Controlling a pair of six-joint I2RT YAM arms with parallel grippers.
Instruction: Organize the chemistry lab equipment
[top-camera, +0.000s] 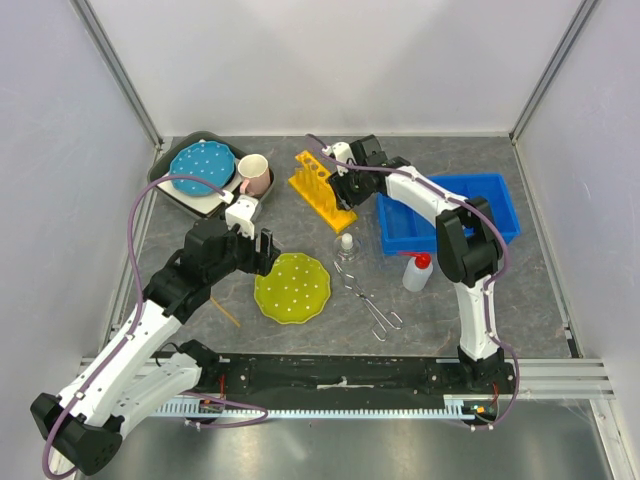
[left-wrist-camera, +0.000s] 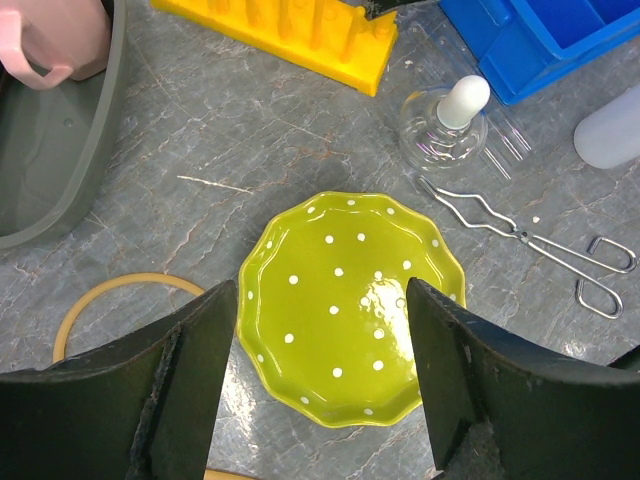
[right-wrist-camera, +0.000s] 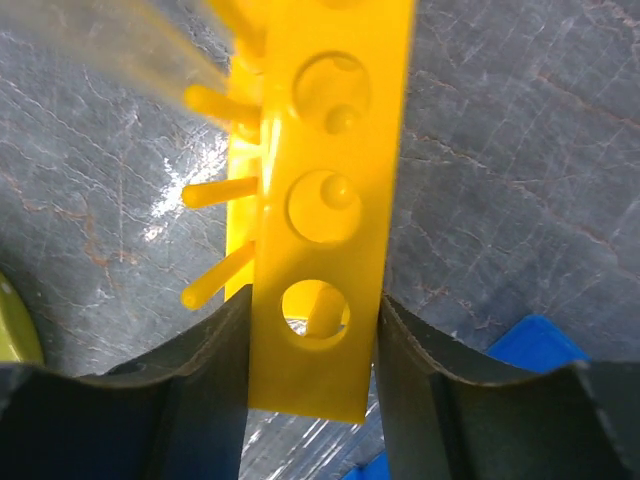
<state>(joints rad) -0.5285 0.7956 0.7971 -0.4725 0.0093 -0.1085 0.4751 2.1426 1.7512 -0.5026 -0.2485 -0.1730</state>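
**Top external view.** The left gripper (top-camera: 255, 248) hangs with its fingers apart and holds nothing. The yellow-green plate (top-camera: 292, 287) lies just beside and below it. The right gripper (top-camera: 345, 192) sits at one end of the yellow test-tube rack (top-camera: 315, 183), and the rest of the rack extends away from it to its left. On the base side of the right gripper lie the small flask (top-camera: 347, 250), the squeeze bottle (top-camera: 418, 272) and the metal tongs (top-camera: 374, 308), all apart from it. The blue bin (top-camera: 500, 195) stands just beside this gripper on its right.

**Left wrist view.** The left gripper (left-wrist-camera: 320, 298) is spread wide, with the yellow-green plate (left-wrist-camera: 345, 330) directly below the gap. The flask (left-wrist-camera: 445, 125) and the tongs (left-wrist-camera: 520, 235) lie ahead and to the right. The rack (left-wrist-camera: 290, 30) lies farther ahead. Faint lines beside the flask may be the thin clear tubes (left-wrist-camera: 505, 148).

**Right wrist view.** The right gripper (right-wrist-camera: 312, 322) is clamped on the rack (right-wrist-camera: 325, 200). Its fingers (right-wrist-camera: 200, 400) bear on both long sides of the rack's end, and the row of holes runs ahead of the fingertips.
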